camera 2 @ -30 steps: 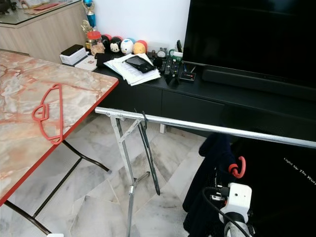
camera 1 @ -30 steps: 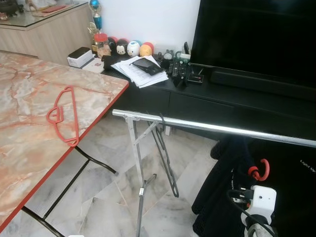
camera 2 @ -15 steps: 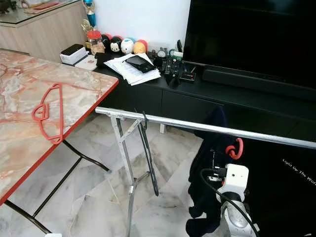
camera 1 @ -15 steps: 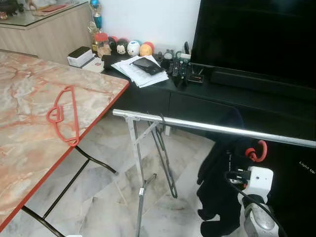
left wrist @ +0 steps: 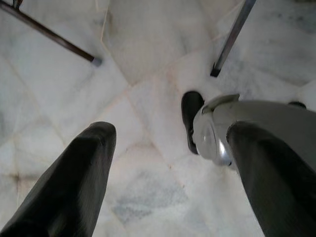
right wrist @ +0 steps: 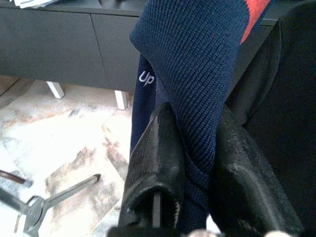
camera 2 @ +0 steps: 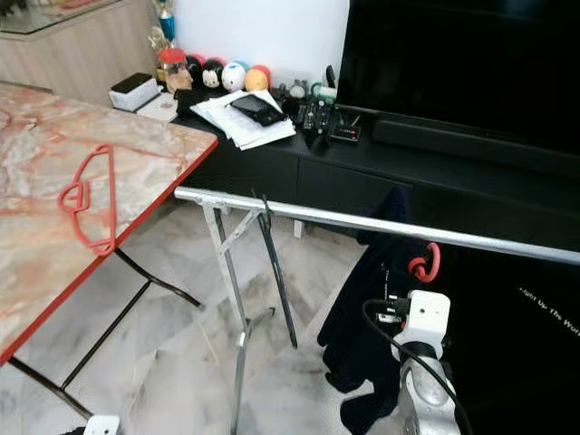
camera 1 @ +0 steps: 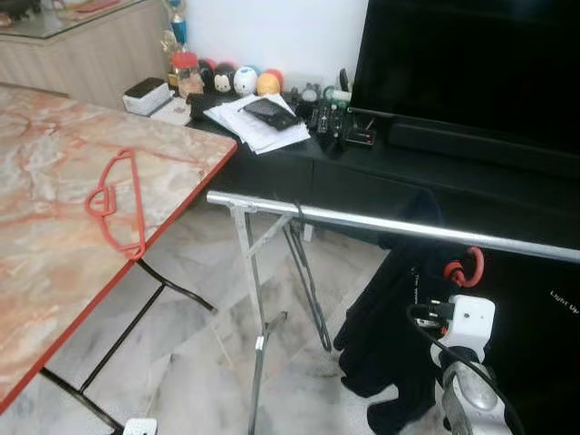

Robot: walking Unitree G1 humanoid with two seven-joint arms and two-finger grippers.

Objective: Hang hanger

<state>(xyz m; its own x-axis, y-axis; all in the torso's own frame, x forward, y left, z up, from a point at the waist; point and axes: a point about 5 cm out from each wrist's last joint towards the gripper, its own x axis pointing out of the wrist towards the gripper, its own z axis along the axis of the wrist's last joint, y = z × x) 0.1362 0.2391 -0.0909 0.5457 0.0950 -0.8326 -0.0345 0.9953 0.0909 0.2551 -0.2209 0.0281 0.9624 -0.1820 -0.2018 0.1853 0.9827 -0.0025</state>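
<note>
Nearest the robot, the right gripper (right wrist: 190, 148) has its jaws clamped on a dark garment (camera 1: 385, 313) carried on a red hanger (camera 1: 462, 268); the left gripper (left wrist: 168, 163) hangs spread and empty. Over the last second the hook has risen to just beneath the silver rail (camera 1: 381, 222), not yet over it. Farther off, a spare red hanger (camera 1: 116, 204) lies on the folding table.

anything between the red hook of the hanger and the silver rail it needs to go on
Nothing visible stands between them. The right gripper holds the dark garment on its hanger, with the red hook just below the silver rail. The rail above it looks bare; a black hanger hangs further toward the robot's left.
</note>
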